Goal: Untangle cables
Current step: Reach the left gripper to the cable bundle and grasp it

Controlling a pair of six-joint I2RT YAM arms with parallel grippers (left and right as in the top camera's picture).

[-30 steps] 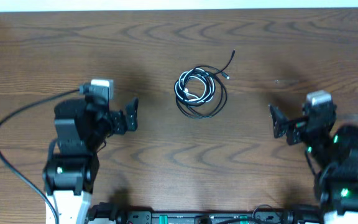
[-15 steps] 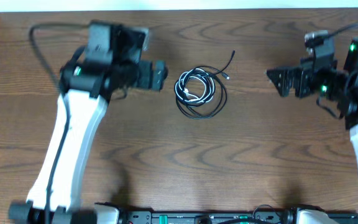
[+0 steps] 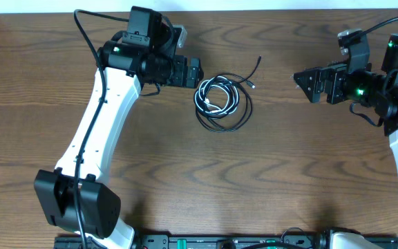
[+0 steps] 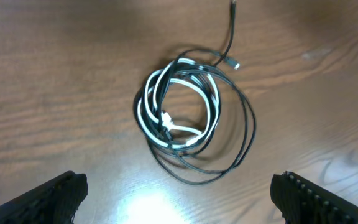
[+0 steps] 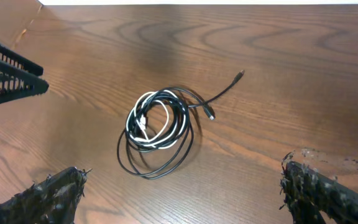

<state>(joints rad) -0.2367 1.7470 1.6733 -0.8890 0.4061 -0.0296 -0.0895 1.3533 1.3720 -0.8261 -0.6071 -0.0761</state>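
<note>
The left jaws stand wide open and hold nothing: in the left wrist view their two black fingers (image 4: pixel 53 194) show only at the lower corners, with bare wood between them. The right jaws are also wide open and empty, their fingers (image 5: pixel 328 194) far from each other at the bottom of the right wrist view.

The cables (image 3: pixel 221 104) lie in one loose round coil on the tabletop (image 3: pixel 185 180), a little above its middle. The white cable (image 4: pixel 145 121) is wound inside the black cables (image 4: pixel 248 134), and they cross each other in several places. One black end (image 3: pixel 258 66) runs out of the coil toward the upper right. A second short end with a small plug (image 4: pixel 235 64) lies just beside the coil.

From overhead, the left jaws are just beside the coil at its upper left, not touching it. The right jaws are well apart from it, at the right side, and point toward it. The left arm (image 3: pixel 95 124) reaches far over the tabletop.
</note>
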